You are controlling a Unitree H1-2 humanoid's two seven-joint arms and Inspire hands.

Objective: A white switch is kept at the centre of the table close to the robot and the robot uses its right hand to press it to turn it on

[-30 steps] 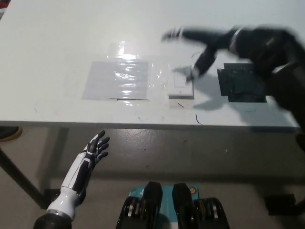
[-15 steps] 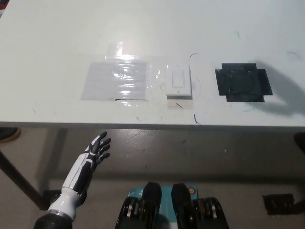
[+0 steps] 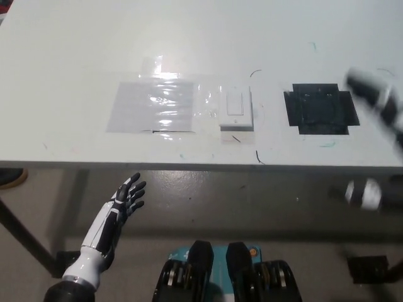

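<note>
The white switch (image 3: pixel 235 108) lies flat on the white table (image 3: pixel 75 56), close to its near edge and about the middle. My black right hand (image 3: pixel 378 99) shows only as a motion-blurred streak at the right edge, well to the right of the switch and not touching it. A second blurred part of that arm (image 3: pixel 365 194) sits lower, beyond the table's near edge. Its state is too smeared to read. My white left hand (image 3: pixel 128 195) rests open below the table's near edge at the lower left, holding nothing.
A shiny taped plastic sheet (image 3: pixel 154 106) lies just left of the switch. A black taped square (image 3: pixel 321 108) lies to its right, under the path of the right arm. Grey floor (image 3: pixel 208 201) shows below the table edge.
One second ago my right hand was over the switch with a fingertip at it. Half a second ago it had left the picture. Now it shows again, blurred, at the right edge.
</note>
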